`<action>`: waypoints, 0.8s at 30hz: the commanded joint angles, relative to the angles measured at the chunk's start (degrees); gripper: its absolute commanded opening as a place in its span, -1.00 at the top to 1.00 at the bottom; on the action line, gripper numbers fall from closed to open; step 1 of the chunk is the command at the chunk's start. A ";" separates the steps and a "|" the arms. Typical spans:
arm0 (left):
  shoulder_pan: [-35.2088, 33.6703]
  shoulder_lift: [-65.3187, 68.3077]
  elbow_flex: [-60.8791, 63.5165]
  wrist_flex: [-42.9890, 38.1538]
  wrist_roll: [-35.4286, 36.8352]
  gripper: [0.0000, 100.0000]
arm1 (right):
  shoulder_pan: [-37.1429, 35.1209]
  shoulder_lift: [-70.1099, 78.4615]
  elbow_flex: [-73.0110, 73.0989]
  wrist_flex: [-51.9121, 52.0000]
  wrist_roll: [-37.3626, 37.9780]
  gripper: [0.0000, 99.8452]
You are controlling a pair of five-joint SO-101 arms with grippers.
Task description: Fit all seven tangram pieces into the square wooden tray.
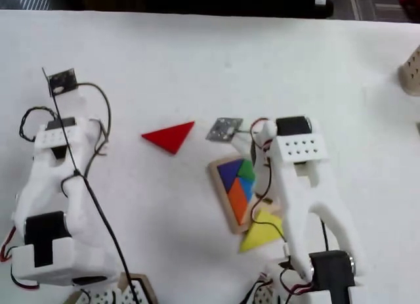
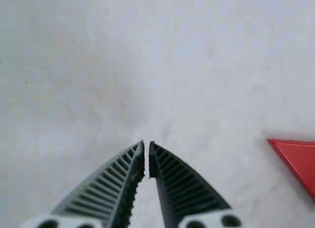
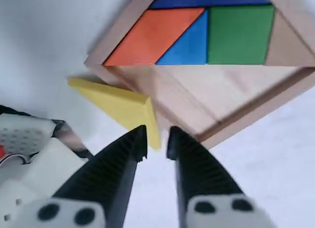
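Five pieces lie in the tray (image 1: 222, 191); we need two more. The yellow piece (image 1: 262, 230) touches it, the red piece (image 1: 169, 136) lies well apart. Left jaws press together; right jaws gape slightly.

Bright, even overhead light floods the white table (image 1: 197, 61); beyond its far edge the high view drops to dark bkgd. Shadows soft & short: thin grey rim under the red triangle (image 1: 169, 136), the wooden tray (image 1: 222, 197) & both arms. Left wrist view: tabletop pale, greyer twd one side. Right wrist view: yellow piece (image 3: 118, 102) throws a soft shadow on the tray rim.
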 commanded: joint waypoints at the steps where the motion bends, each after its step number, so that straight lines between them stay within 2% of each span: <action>1: 0.40 -0.22 -2.55 -1.14 0.53 0.92 | 1.10 -0.84 3.52 0.40 -0.53 0.98; 7: 0.31 -0.22 -2.55 -1.14 0.53 0.92 | 1.10 -6.02 14.07 -5.23 1.76 0.97; 13: 0.31 -0.22 -2.55 -1.14 0.53 0.92 | 1.19 -10.51 25.76 -21.14 1.85 0.97; 18: 0.31 -0.22 -2.55 -1.14 0.53 0.92 | 1.19 -10.42 27.16 -29.05 -5.89 0.97; 24: 0.31 -0.22 -2.55 -1.14 0.53 0.92 | 0.13 -10.42 26.90 -30.90 -7.03 0.97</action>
